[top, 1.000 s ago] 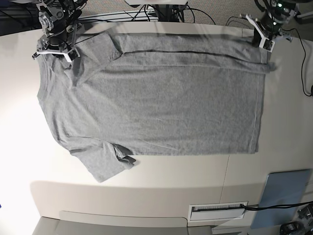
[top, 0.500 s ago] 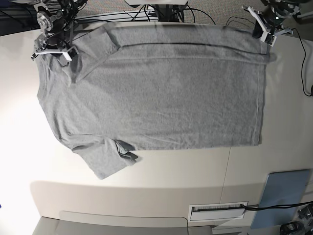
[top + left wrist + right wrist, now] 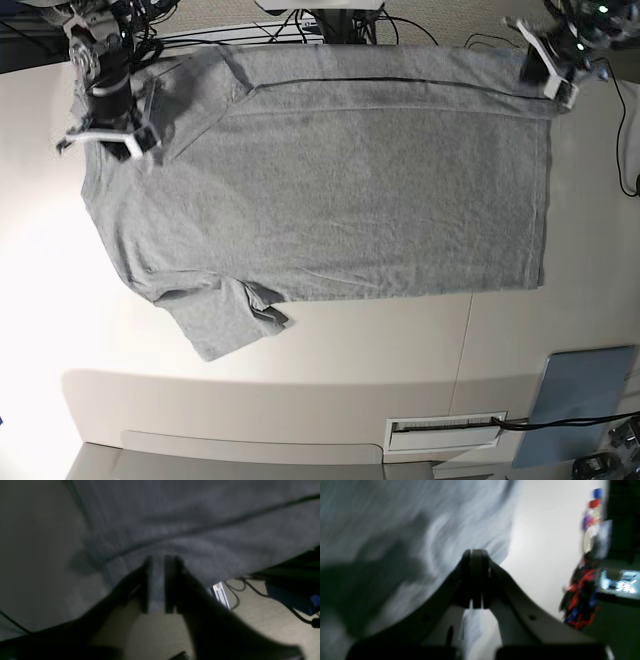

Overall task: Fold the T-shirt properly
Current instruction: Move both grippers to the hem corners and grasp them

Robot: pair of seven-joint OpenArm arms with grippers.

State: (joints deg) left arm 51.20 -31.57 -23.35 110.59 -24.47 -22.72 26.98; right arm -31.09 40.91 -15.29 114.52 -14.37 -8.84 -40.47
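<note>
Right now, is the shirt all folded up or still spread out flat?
Mostly spread out. The T-shirt lies open across the table, body and near sleeve showing; only a narrow strip along its far edge is folded over.

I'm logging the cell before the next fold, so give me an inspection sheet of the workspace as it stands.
Surface: pale table, a seam line near its right side.
Job's things: grey T-shirt spread flat, collar end at base-view left; lower sleeve rumpled.
Clutter: blue-grey panel at the lower right corner; white slotted plate beside it.
Grippers: left gripper over the hem corner, jaws slightly apart with cloth between them; right gripper closed at the shoulder, grip on cloth unclear.
Cables: black leads at the right edge.
Surroundings: blurred coloured items off the table.
</note>
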